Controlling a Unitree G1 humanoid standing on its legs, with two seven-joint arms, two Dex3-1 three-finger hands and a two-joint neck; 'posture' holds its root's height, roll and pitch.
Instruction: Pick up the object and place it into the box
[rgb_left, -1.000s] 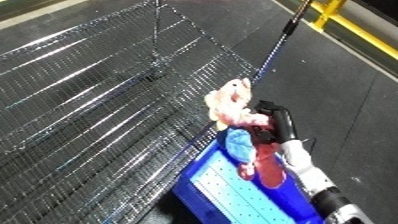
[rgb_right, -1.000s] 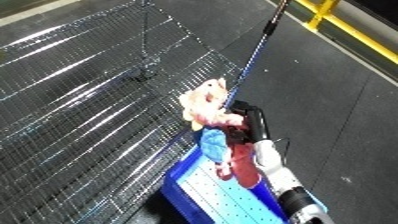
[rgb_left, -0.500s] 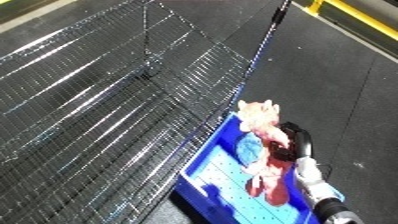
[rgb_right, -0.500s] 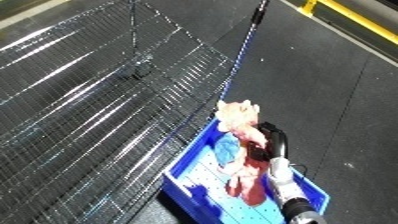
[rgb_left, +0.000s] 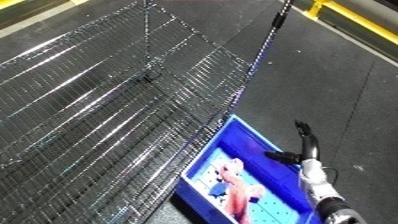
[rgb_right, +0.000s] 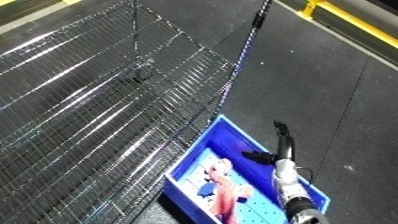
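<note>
Pink doll (rgb_left: 236, 186) is lying lengthwise in blue bin (rgb_left: 233, 131), head toward upper left; right hand (rgb_left: 305, 141) is hovering right of it, fingers (rgb_left: 302, 129) released, straight.

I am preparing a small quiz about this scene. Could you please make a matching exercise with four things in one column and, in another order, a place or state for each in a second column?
Column one:
1. toy
2. bin
3. right hand
4. wire cart

Column two:
A. blue, standing on the dark floor beside the cart
B. lying inside the bin, held by nothing
C. metal mesh, filling the left of the view
D. open, fingers straight, above the bin's right rim

Right pairs: 1-B, 2-A, 3-D, 4-C
</note>
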